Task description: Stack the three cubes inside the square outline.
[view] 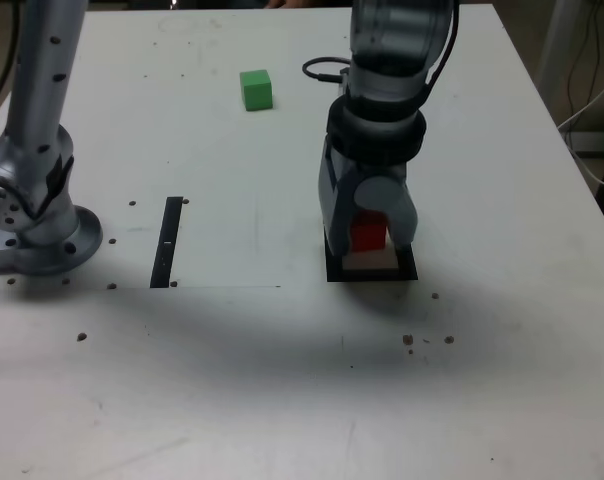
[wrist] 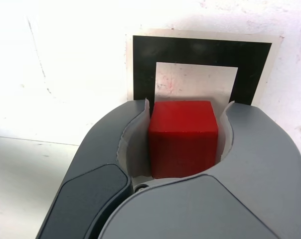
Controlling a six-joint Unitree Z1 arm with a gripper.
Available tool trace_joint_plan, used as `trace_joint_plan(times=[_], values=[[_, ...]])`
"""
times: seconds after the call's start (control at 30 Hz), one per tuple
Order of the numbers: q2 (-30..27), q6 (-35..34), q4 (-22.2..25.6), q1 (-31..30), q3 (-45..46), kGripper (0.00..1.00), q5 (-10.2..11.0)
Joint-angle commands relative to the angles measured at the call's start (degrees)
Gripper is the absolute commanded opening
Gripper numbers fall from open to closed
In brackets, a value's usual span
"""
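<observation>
1 glossy red cube [wrist: 183,137] (sharp-edged) sits clamped in the gripper [wrist: 185,144].

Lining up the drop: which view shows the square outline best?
The wrist view: the square outline shows its black frame and pale centre just beyond the red cube in the gripper. The exterior view shows only its front part.

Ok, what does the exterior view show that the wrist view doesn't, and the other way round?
Only the exterior view shows the green cube far back on the table, the narrow black strip, and the arm's base. Only the wrist view shows faint marks on the square outline's pale centre. Both show the gripper shut on the red cube over the outline. No yellow cube shows in either.
</observation>
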Motion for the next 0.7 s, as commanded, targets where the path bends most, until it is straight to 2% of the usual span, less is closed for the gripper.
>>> trace_joint_plan(times=[0.0, 0.2, 0.5, 0.67], values=[[0.07, 0.03, -0.97, -0.01, 0.79, 0.23, -0.02], [-0.08, -0.03, -2.45, 0.27, 2.63, 0.30, -0.34], [-0.36, 0.03, -3.95, 0.49, 3.69, 0.71, -0.18], [-0.54, 0.02, -4.47, 0.49, 3.78, 0.89, 0.45]])
